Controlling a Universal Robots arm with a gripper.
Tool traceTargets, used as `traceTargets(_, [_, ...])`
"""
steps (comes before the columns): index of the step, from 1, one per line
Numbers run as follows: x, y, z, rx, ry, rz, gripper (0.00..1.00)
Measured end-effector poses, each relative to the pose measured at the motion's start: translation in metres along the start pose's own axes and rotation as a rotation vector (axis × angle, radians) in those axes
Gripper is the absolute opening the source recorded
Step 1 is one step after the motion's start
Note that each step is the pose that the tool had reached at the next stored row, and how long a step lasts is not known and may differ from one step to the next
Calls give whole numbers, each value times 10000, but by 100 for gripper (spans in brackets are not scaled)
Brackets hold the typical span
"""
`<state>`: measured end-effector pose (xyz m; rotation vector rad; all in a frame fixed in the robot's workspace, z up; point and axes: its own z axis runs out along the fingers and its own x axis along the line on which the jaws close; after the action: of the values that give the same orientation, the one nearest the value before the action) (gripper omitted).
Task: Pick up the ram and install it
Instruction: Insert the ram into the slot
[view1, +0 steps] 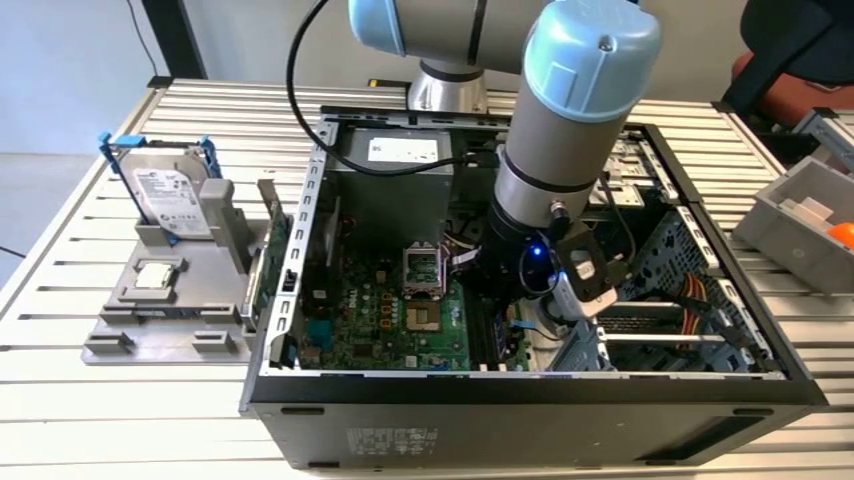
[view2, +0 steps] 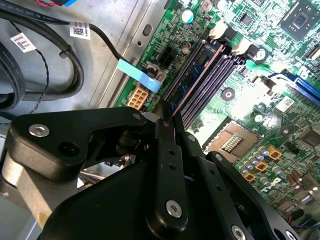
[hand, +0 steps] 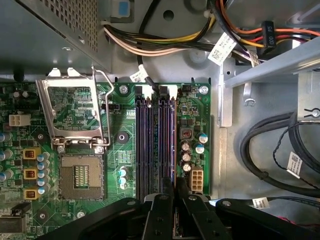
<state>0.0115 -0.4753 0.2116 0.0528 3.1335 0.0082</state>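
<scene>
The ram (view2: 198, 79) is a thin dark stick seen edge-on, standing along the outermost of the black memory slots (hand: 150, 145), the one nearest the case wall. In the first wrist view the ram (hand: 174, 142) runs as a narrow line from the slot's white latches back to my fingers. My gripper (view2: 168, 118) is shut on the ram's middle, with a black finger pressed on each side; in the first wrist view the gripper (hand: 174, 187) straddles that same slot. In the exterior view the arm reaches down into the open computer case (view1: 534, 385) over the motherboard (view1: 387, 330).
An empty processor socket (hand: 80, 175) with its metal frame (hand: 75, 112) swung open lies beside the slots. Black cables (hand: 270, 150) and a wire bundle (hand: 165, 45) run along the case wall. Outside the case a grey stand (view1: 160, 310) holds a hard drive (view1: 171, 195) and a processor chip (view1: 156, 275).
</scene>
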Motion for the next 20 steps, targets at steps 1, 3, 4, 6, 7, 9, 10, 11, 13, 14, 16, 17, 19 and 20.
traceTargets(1, [0, 0, 2, 0, -1, 42, 0])
traceTargets(3, [-1, 1, 5, 0, -1, 85, 0])
traceTargets(4, [-1, 3, 5, 0, -2, 94, 0])
traceTargets(6, [-1, 14, 6, 10, -1, 112, 0])
traceTargets(7, [-1, 19, 8, 14, 0, 121, 0])
traceTargets(9, [-1, 24, 20, 0, -1, 153, 0])
traceTargets(10, [-1, 24, 22, 2, -1, 165, 0])
traceTargets(11, [0, 24, 28, 1, -2, 166, 0])
traceTargets(13, [0, 24, 32, 3, -1, 168, 0])
traceTargets(14, [0, 25, 33, 3, -1, 168, 0])
traceTargets(16, [-1, 25, 34, 0, -2, 168, 0])
traceTargets(17, [0, 25, 34, 0, -2, 168, 0])
traceTargets(19, [0, 25, 34, 1, -2, 168, 0])
traceTargets(20, [0, 25, 35, 1, -2, 168, 0])
